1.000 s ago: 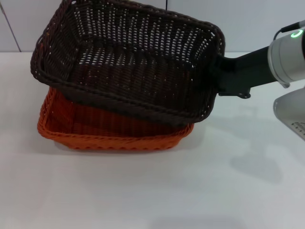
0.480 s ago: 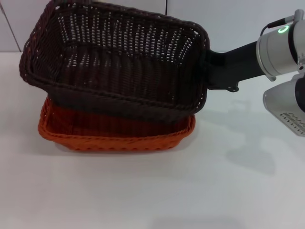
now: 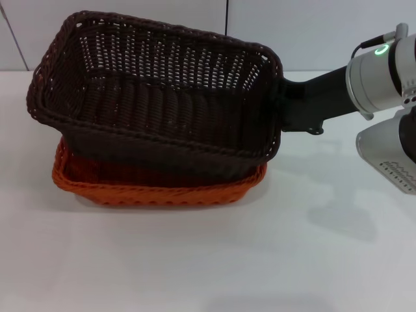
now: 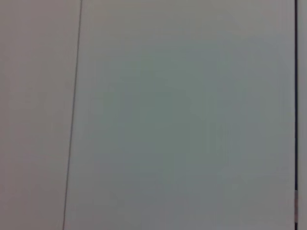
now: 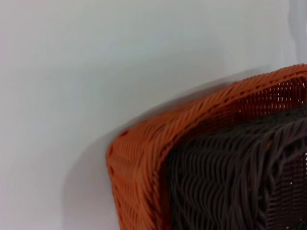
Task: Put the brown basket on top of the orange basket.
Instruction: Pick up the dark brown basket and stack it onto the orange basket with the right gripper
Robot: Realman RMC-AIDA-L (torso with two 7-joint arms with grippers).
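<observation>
White table (image 3: 195, 260); brown basket (image 3: 156, 97) tilted in orange basket (image 3: 156, 192).

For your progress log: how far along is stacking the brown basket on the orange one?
Done: the brown basket is over the orange basket, partly nested. In hand: the right end effector is at its right end, which sits tilted. Left: settle it level and let go. The left arm is out of sight.

brown basket (image 5: 230, 187) inside orange basket (image 5: 144, 163) corner | white table (image 5: 72, 62)
</observation>
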